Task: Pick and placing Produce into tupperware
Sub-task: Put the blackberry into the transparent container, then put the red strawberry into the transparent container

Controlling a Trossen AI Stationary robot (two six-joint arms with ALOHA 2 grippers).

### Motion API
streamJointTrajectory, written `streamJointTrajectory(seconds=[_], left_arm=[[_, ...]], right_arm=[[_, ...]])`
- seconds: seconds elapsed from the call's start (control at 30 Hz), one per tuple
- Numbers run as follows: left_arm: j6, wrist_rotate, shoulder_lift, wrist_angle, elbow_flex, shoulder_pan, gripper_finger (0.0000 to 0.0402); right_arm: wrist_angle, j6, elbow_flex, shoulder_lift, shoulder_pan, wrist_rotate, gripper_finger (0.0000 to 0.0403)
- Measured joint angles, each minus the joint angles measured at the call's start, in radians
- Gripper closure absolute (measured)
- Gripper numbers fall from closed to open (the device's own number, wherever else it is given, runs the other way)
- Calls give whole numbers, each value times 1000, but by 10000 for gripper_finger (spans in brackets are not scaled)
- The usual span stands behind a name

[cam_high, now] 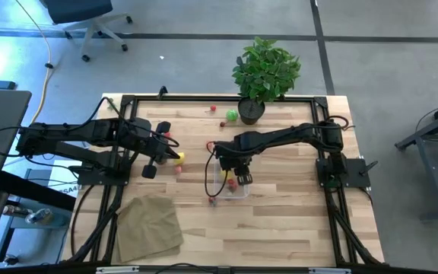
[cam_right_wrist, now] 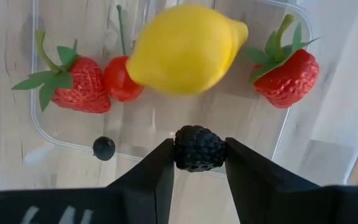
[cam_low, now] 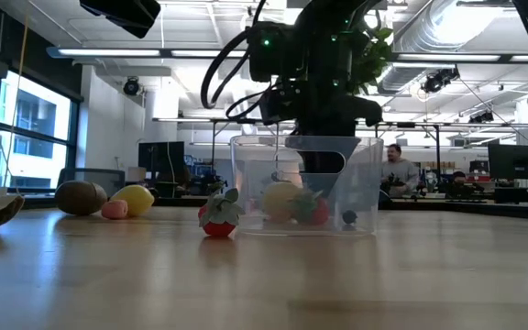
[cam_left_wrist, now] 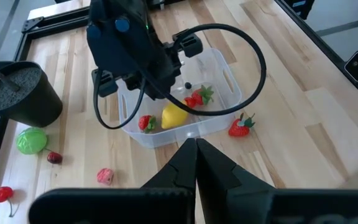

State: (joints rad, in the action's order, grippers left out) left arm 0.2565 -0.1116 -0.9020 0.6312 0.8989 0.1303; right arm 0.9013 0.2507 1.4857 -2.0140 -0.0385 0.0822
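The clear tupperware (cam_high: 219, 184) sits mid-table. It holds a yellow lemon (cam_right_wrist: 188, 46), two red strawberries (cam_right_wrist: 79, 84), a cherry tomato (cam_right_wrist: 120, 78) and a blueberry (cam_right_wrist: 104, 148). My right gripper (cam_right_wrist: 199, 149) is directly above it, shut on a blackberry (cam_right_wrist: 199, 140). My left gripper (cam_left_wrist: 196, 149) is shut and holds nothing; it hovers left of the container, near a loose lemon (cam_high: 179, 157). One strawberry (cam_low: 219, 215) lies on the table just outside the container's near side. My right gripper pinches the blackberry (cam_right_wrist: 199, 155) between its two fingertips (cam_right_wrist: 160, 168), one on each side. The fingers come from above, pointing down into the open container. The berry is lifted clear, above the container floor and the produce lying in it.
A potted plant (cam_high: 265, 72) stands at the far edge, with a green fruit (cam_high: 232, 116) and small red pieces (cam_high: 213, 109) beside it. A kiwi (cam_low: 81, 197) and a pink piece (cam_low: 115, 209) lie left of the container. A tan cloth (cam_high: 150, 224) lies near-left.
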Motion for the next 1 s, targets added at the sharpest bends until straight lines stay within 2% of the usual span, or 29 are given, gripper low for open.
streamJointTrajectory(seconds=[0.43,0.7,1.0], left_arm=[[0,0,0,0,0,0,401],[0,0,0,0,0,0,401],[0,0,0,0,0,0,401]], right_arm=[[2,-6,0,0,-1,0,231],[108,-6,0,0,2,0,235],[153,3,0,1,6,-4,246]])
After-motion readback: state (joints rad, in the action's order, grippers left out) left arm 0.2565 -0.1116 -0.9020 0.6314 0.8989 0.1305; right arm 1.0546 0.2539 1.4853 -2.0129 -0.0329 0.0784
